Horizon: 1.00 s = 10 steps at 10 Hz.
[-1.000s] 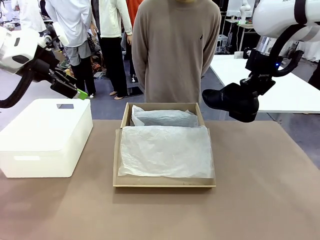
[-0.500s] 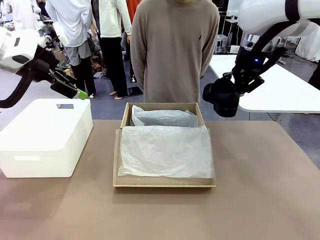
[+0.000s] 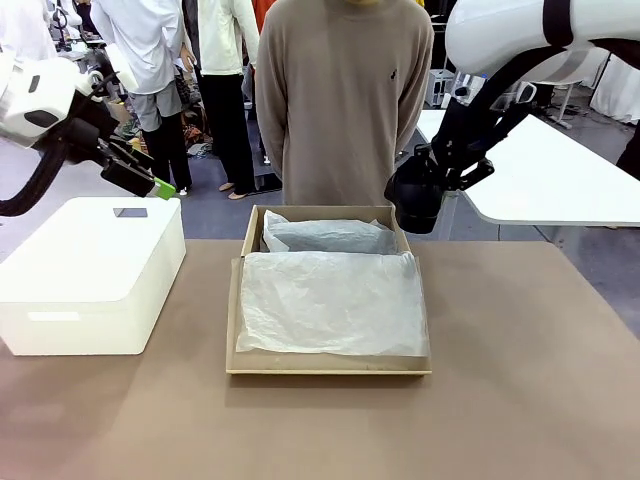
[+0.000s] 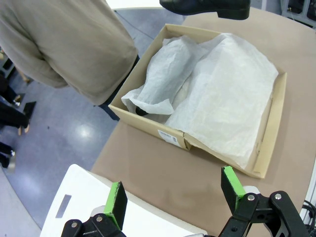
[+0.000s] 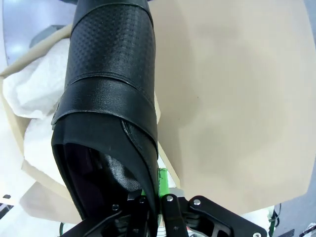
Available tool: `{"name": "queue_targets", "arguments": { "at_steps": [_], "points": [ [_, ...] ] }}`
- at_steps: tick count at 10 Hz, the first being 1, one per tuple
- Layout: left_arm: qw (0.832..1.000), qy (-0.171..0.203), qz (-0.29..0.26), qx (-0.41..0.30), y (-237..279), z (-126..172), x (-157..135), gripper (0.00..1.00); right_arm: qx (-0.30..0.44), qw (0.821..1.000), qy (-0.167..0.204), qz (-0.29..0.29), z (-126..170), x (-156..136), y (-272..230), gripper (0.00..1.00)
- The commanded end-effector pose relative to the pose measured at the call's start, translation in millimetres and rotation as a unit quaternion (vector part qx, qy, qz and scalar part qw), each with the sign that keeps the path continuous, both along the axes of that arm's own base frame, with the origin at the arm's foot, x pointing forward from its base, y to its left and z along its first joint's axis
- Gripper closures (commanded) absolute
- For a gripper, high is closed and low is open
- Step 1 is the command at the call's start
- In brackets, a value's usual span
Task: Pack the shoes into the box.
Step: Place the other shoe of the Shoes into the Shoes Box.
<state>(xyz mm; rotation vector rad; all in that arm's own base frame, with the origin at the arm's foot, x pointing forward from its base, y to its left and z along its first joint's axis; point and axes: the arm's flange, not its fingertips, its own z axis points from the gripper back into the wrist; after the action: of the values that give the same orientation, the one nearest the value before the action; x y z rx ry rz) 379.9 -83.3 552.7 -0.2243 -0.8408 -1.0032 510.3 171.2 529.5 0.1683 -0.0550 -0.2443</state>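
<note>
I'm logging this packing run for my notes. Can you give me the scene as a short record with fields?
right gripper: shut on a shoe, held in the air at the box's far right corner
left gripper: open, empty, above the white box
box: open, tissue paper spread inside
person: standing behind the box

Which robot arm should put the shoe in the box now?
The right arm. Its right gripper holds a black shoe in the air by the far right corner of the cardboard box. The left gripper is open and empty, off above the white box.
</note>
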Motion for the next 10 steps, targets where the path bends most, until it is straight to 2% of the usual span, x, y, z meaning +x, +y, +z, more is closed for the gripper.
{"name": "queue_targets", "arguments": {
  "at_steps": [1, 5, 8, 10],
  "points": [
    [1.0, -0.002, -0.002, -0.006, 0, 0, 0, 0.0, 0.0, 1.0, -0.002, -0.002, 5, -1, -5, 1.0],
    [1.0, -0.002, -0.002, -0.006, 0, 0, 0, 0.0, -0.001, 1.0, 0.004, -0.003, -1, 0, -4, 1.0],
    [1.0, -0.002, -0.002, -0.006, 0, 0, 0, 0.0, -0.006, 0.988, -0.02, -0.154, 4, -11, 27, 1.0],
    [1.0, -0.002, -0.002, -0.006, 0, 0, 0, 0.0, -0.004, 0.977, -0.019, -0.213, 9, -19, 50, 1.0]
  ]
}}
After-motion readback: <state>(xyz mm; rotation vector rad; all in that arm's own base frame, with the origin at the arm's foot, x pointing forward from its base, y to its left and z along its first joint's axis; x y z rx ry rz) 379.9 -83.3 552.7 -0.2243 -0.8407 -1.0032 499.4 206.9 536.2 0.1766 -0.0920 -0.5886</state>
